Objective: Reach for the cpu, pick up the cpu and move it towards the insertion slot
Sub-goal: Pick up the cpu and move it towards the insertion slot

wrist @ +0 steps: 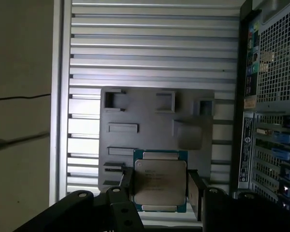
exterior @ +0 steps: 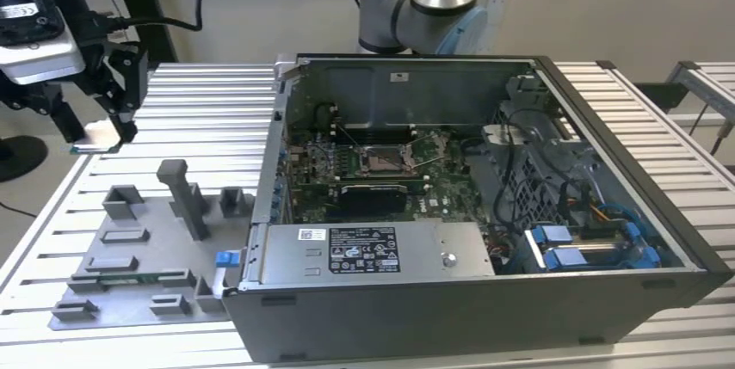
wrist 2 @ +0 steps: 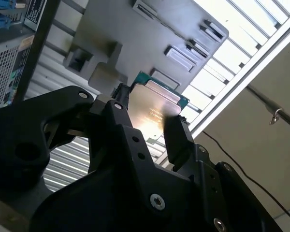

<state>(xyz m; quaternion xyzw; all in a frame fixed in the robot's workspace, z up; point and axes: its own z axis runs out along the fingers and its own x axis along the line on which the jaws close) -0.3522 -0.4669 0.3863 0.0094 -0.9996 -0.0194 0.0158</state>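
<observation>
My gripper (exterior: 101, 128) hangs at the exterior view's left, above the slatted table, and is shut on the cpu (exterior: 96, 135). In both wrist views the cpu (wrist: 159, 180) (wrist 2: 153, 107) is a square chip with a silvery top and a thin green edge. It is clamped flat between the black fingers (wrist: 194, 189) of the gripper (wrist: 159, 187) (wrist 2: 147, 123). The insertion slot (exterior: 383, 160), a shiny square socket with a wire lever, lies on the motherboard inside the open computer case, well off to the exterior view's right of the gripper.
A grey fixture plate (exterior: 147, 259) (wrist: 154, 108) (wrist 2: 130, 34) with raised blocks lies on the table below and nearer the front than the gripper. The open computer case (exterior: 460, 317) has tall walls, a power supply (exterior: 367, 251) at the front and cables on the right. The arm's base (exterior: 416, 8) stands behind it.
</observation>
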